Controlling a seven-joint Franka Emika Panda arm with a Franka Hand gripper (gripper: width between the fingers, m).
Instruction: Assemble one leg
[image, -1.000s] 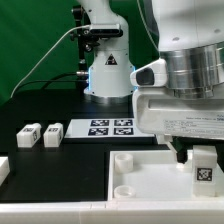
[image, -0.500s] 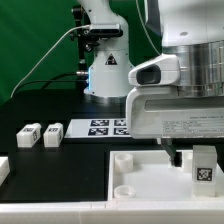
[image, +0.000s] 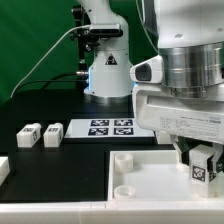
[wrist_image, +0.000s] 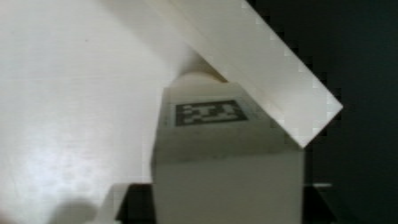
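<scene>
**Leg standing in the panel's corner**

The hand (image: 204, 160) is gripping a leg (image: 204, 170), fingers clamped on either side, tag facing out, and the leg is standing on the white panel (image: 150, 178) at the exterior view's right. From the wrist, the leg (wrist_image: 217, 150) is filling the shot, tag up. Three spare legs (image: 40, 134) are sitting on the dark desk (image: 60, 165), beside the marker board (image: 110, 127).
</scene>
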